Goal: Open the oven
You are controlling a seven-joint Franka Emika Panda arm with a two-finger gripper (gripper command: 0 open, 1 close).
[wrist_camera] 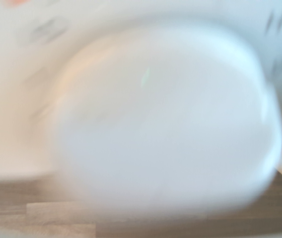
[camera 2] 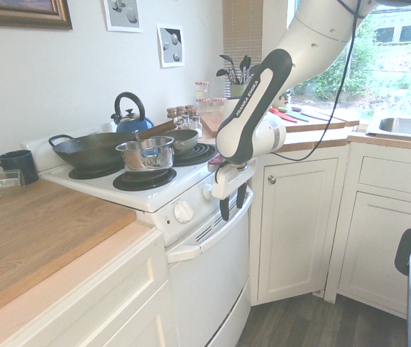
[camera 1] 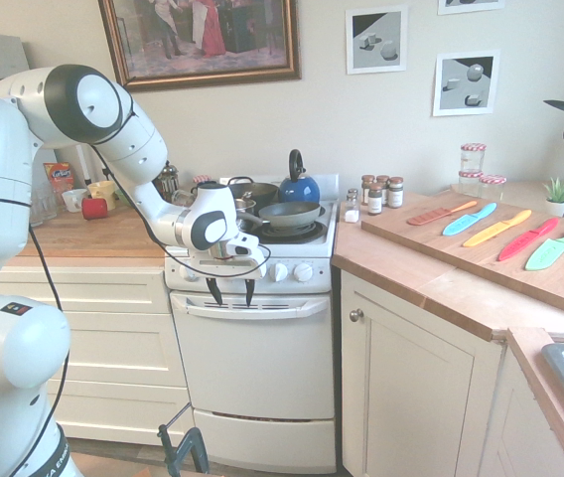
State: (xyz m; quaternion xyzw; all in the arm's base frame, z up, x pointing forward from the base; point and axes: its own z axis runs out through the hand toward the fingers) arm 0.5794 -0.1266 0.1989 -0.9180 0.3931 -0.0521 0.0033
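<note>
Oven point(camera 1: 257, 363) stood against the wall between the cream drawers point(camera 1: 113, 343) and the cabinet door with the round knob point(camera 1: 411, 383); its own door was shut. Gripper point(camera 1: 232, 298) was pointed down at the wide handle bar point(camera 1: 287, 310), fingers spread, nothing seen between them. Step in hand judged to be lining up on the bar, door not yet opened; contact could not be settled. Next move probably called for setting the fingers about the bar, closing, then drawing the door outward and down. Wrist view: a knob point(wrist_camera: 168, 119), badly blurred, marks near it unreadable. Writing: "FRANKA EMIKA" on the arm point(camera 2: 252, 108); lettering on the orange-red packet point(camera 1: 61, 178) too small to read surely.
</note>
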